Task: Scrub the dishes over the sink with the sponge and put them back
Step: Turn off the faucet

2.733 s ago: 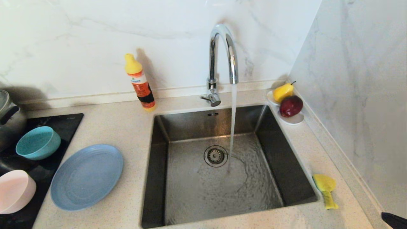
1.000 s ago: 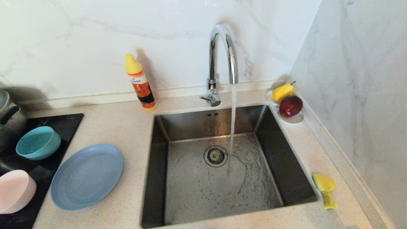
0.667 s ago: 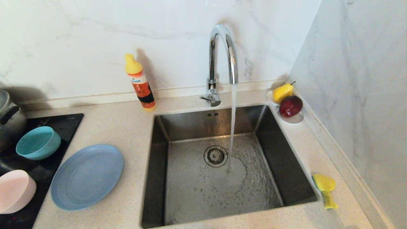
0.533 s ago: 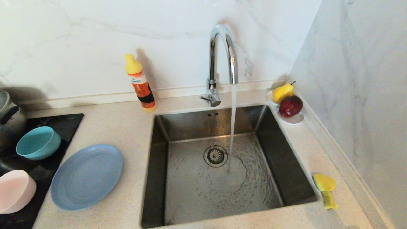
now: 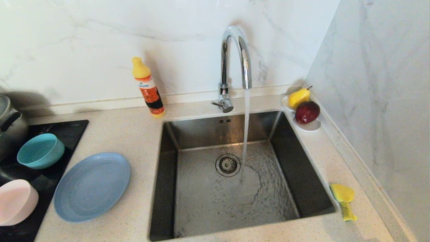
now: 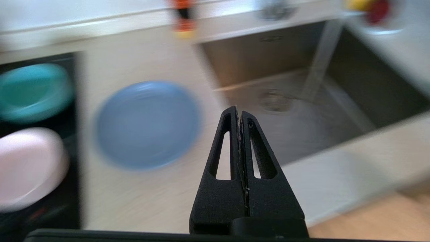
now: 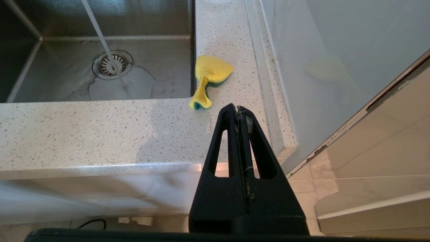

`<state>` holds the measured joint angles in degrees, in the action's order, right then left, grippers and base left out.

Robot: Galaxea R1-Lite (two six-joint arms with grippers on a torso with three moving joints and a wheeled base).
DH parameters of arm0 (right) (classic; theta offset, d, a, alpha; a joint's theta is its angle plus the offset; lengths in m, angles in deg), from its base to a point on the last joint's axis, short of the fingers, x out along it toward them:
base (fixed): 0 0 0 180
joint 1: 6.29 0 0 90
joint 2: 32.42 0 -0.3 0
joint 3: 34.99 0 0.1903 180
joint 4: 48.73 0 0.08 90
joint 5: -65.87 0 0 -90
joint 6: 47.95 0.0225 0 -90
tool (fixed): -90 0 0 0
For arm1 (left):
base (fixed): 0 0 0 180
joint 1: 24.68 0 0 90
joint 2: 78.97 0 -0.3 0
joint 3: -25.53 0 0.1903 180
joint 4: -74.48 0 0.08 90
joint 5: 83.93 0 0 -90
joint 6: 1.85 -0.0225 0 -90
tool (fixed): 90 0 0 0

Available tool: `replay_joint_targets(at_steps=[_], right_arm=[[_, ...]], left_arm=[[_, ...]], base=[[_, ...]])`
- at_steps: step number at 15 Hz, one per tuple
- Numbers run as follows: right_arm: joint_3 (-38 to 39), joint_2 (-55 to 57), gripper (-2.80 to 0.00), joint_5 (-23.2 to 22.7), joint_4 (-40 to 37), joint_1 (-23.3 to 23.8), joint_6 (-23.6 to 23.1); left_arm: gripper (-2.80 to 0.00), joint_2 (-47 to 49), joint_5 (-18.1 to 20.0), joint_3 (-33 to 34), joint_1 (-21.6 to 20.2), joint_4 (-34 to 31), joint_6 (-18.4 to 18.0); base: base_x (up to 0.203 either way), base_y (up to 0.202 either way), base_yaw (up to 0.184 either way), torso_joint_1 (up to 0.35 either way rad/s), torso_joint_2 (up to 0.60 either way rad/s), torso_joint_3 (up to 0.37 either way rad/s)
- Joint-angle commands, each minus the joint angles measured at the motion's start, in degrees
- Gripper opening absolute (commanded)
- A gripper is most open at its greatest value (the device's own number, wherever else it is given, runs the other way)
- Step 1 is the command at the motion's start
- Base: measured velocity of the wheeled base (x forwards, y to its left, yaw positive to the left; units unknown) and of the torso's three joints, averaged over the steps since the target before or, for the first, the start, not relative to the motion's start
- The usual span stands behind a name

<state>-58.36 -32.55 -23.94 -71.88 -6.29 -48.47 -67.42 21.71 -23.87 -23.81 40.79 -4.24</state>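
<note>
plate: slate blue | small bowl: teal | shallow bowl: pale pink | sponge: yellow, green underside | sink: brushed steel grey | bottle: orange, yellow cap, black band | surface: beige, speckled | wall: white marble, grey veins | left gripper, right gripper: black

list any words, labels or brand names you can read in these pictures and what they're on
None can be read.
Detergent bottle: its white and orange label carries a small blue line of print, too small to make out.
Hob: faint pale marking near its back edge, too small to read.
Sink, tap, dishes and sponge: no writing visible.
</note>
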Motion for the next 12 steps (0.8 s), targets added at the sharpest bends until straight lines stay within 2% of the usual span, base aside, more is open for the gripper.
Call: replay_joint_targets(at_steps=[1, 3, 6, 9, 12], right_arm=[[0.00, 0.13, -2.80, -0.01, 0.04, 0.00, -0.02], [0.00, 0.13, -2.80, -0.01, 0.04, 0.00, -0.02], [0.00, 0.13, -2.80, -0.01, 0.04, 0.00, -0.02], [0.00, 0.13, -2.80, -0.01, 0.04, 0.00, -0.02], [0.00, 0.13, -2.80, -0.01, 0.04, 0.00, -0.02]], left_arm=[[-2.80, 18.05, 7.39, -7.58, 0.28, 0.30, 2.47], [-2.80, 31.13, 14.44, -10.41, 0.40, 4.51, 4.50], [-2.80, 49.02, 23.58, -13.13, 2.18, 15.00, 7.46], [-2.80, 63.54, 27.75, -15.79, 7.95, 28.19, 12.96], [-2.80, 75.77, 29.02, -17.66, 13.61, 42.78, 17.91]], base=[[0.000, 0.000, 0.000, 0.000, 0.00, 0.000], [0.000, 0.000, 0.000, 0.000, 0.00, 0.000], [0.000, 0.000, 0.000, 0.000, 0.00, 0.000], [0.000, 0.000, 0.000, 0.000, 0.00, 0.000], [0.000, 0.000, 0.000, 0.000, 0.00, 0.000]])
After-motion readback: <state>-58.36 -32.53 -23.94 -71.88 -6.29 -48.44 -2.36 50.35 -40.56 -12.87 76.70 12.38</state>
